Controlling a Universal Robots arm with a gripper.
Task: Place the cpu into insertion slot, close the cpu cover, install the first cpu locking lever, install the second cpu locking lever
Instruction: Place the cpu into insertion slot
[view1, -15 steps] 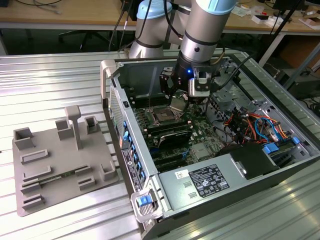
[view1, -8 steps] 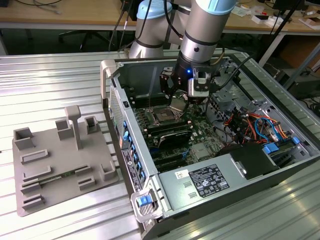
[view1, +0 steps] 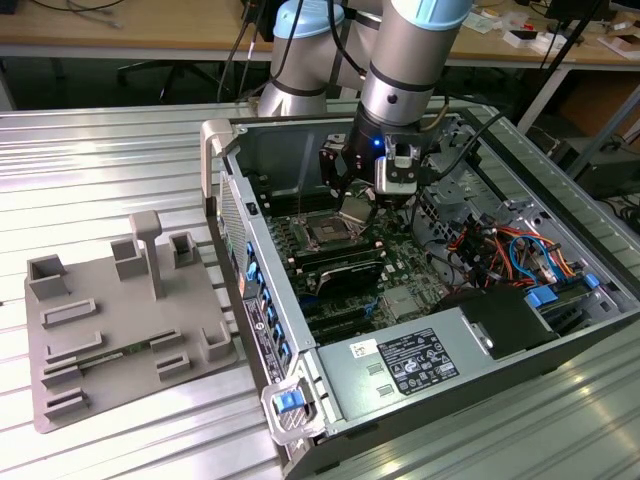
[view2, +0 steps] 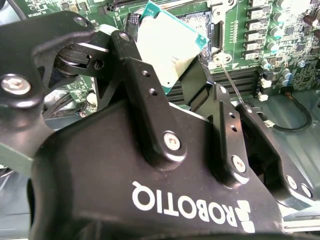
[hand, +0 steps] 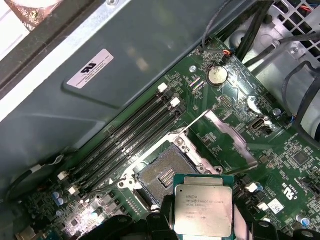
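Slatted bench (view1: 100, 150), open case (view1: 290, 150) — fingers (view2: 145, 85) gripping cpu (hand: 202, 205), insertion slot (hand: 161, 172) uncovered

White maker's lettering sits on the black body of the gripper (view2: 167, 62), upside down in the second wrist view. Lid of the cpu (hand: 203, 210) carries several lines of fine print, too small to read. White sticker (hand: 90, 67) on the grey case wall: logo mark plus small text, illegible. Power supply label (view1: 405, 362) — dense print and marks, unreadable.
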